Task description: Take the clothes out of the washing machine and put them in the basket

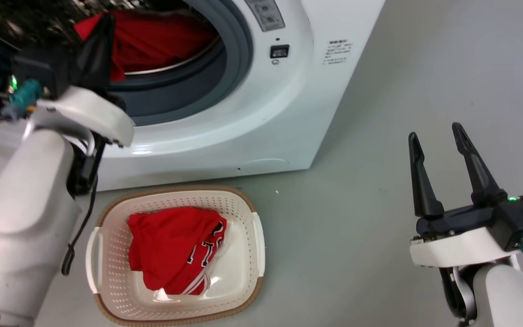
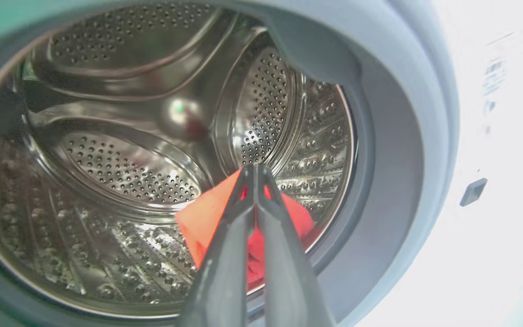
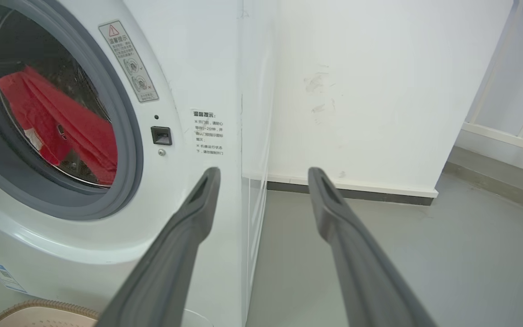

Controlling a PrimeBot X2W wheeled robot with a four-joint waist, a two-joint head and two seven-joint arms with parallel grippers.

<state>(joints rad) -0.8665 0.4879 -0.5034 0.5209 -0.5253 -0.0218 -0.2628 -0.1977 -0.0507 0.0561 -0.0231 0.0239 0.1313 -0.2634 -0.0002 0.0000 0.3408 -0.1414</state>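
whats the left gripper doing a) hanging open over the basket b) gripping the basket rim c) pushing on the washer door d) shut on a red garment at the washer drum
D: in the left wrist view the left gripper has its fingers pinched together on the red garment at the mouth of the drum.

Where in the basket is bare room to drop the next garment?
Bare bottom lies between the red garment and the right wall of the basket, plus a narrow strip by its left wall. The middle is crowded.
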